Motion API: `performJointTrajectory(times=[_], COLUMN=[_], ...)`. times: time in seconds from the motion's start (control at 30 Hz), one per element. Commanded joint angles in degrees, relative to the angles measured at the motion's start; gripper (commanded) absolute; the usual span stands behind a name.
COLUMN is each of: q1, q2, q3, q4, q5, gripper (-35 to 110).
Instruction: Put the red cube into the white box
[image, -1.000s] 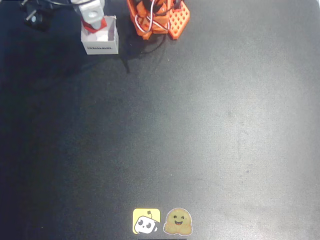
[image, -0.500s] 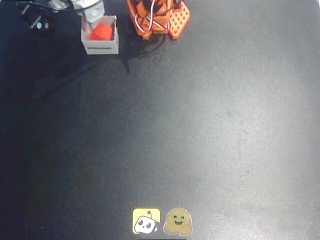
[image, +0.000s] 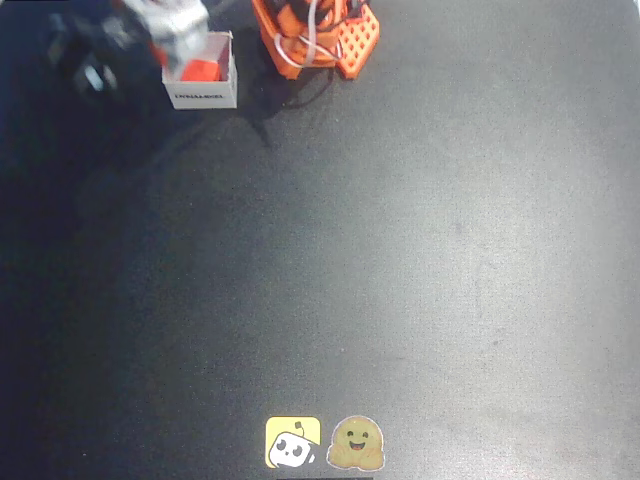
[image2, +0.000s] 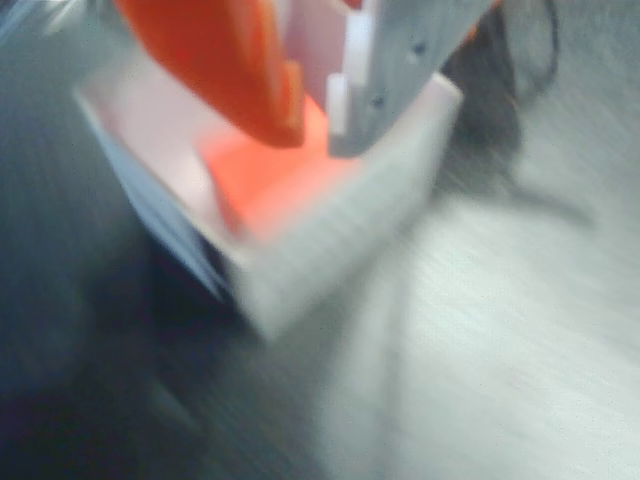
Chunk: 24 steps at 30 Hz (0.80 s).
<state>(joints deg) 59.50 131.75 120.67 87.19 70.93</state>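
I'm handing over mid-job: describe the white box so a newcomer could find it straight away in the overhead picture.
Start at the black table and go to its top edge, where the orange robot base sits. Just left of the base is the small square white cardboard box, with dark print on its near wall. The bright red cube lies inside it.

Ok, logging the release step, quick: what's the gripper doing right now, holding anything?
Gripper: nearly shut, holding nothing; the red cube lies free inside the white box, below the fingers.
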Motion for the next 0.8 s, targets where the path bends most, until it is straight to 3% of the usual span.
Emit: performJointTrajectory(times=[0.0, 0.17, 0.37, 0.77], q1=[-18.46, -41.75, -55.20, -56.07], q2=[1.41, -0.88, 0.88, 34.45], q3=[-1.41, -0.62, 1.14, 24.70], q4=[-4.39, -10.99, -11.43, -9.58], q5=[6.06, 19.78, 26.98, 25.05], gripper=[0, 0, 0, 0])
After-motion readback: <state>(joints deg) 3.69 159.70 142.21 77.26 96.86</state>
